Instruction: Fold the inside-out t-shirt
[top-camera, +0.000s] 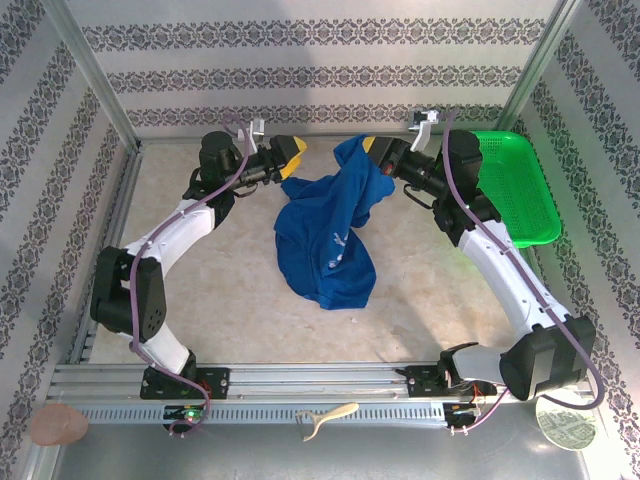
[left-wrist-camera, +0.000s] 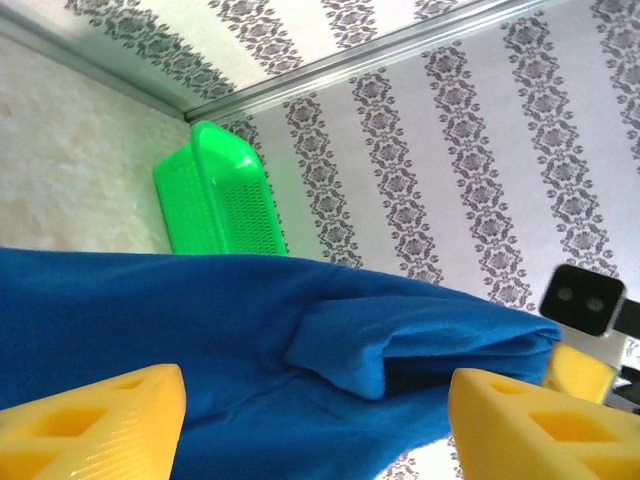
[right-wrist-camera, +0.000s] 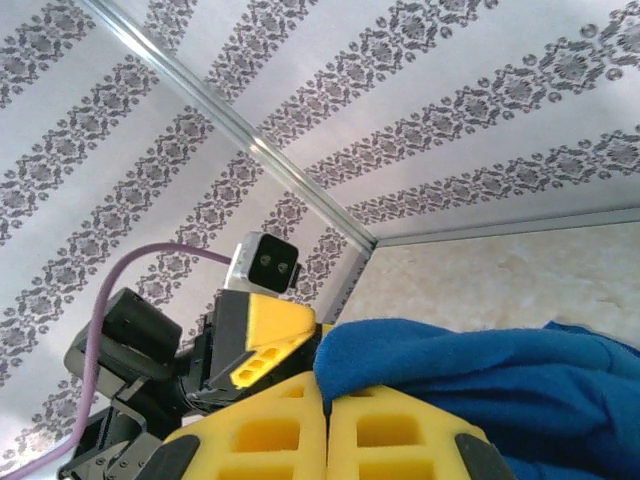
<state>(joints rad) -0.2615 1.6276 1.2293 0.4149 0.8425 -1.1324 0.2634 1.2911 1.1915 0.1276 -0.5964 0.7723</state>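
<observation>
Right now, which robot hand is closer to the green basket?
Right. The right gripper pinches the blue shirt on the side toward the basket; the left gripper hangs open beyond the shirt, farther away.

One t-shirt (top-camera: 330, 235), one basket (top-camera: 515, 185), two grippers (top-camera: 293, 156) (top-camera: 373, 151)

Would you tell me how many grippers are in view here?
2: the left gripper, jaws open, just left of the t-shirt; the right gripper, shut on its raised far end. None seems hidden.
</observation>
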